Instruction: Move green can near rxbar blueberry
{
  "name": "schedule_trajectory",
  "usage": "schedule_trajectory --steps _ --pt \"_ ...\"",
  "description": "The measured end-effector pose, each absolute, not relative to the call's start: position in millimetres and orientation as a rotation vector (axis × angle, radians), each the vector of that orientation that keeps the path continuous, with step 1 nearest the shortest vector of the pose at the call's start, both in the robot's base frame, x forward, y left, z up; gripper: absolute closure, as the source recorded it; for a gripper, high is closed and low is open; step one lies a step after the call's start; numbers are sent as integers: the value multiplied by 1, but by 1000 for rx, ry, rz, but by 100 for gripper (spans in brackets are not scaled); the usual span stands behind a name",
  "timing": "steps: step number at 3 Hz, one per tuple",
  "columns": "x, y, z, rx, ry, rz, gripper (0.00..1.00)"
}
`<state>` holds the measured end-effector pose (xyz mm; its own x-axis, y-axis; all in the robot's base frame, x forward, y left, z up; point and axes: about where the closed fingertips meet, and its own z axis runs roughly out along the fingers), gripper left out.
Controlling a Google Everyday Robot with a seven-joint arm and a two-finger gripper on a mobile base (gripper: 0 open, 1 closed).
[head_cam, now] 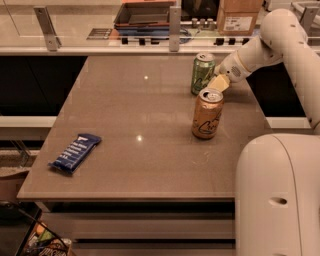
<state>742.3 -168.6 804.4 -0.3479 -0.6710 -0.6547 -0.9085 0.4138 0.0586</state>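
The green can [203, 73] stands upright near the back edge of the table, right of centre. The rxbar blueberry [75, 152] lies flat near the front left corner, far from the can. My gripper [218, 82] sits just right of the green can, close beside it, above and behind an orange-gold can [207, 113]. My white arm reaches in from the right.
The brown table [140, 120] has its front edge near me and a raised counter behind it with a tray [145, 12] and a cardboard box [240, 15]. My white base [280, 195] fills the lower right.
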Motion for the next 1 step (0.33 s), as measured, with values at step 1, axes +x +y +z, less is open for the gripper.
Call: schedule_trajectory --steps 1 --pt "749 -169 804 -1329 2121 564 0"
